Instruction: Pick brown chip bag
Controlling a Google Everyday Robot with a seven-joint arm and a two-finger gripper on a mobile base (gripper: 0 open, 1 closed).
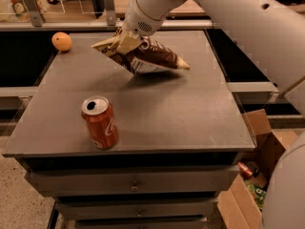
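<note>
Holds the brown chip bag (151,57) clear of the table (190,113), over its far middle, tilted with the right tip lower than the left end. Pinches the bag's pale cream left end in the gripper (125,43), clamped tight on it. Casts a shadow just beneath. Has an upright red soda can (100,122) near the left front edge, well apart. Has an orange (62,41) at the far left corner. Shows a cardboard box (259,175) on the floor at near right.
</note>
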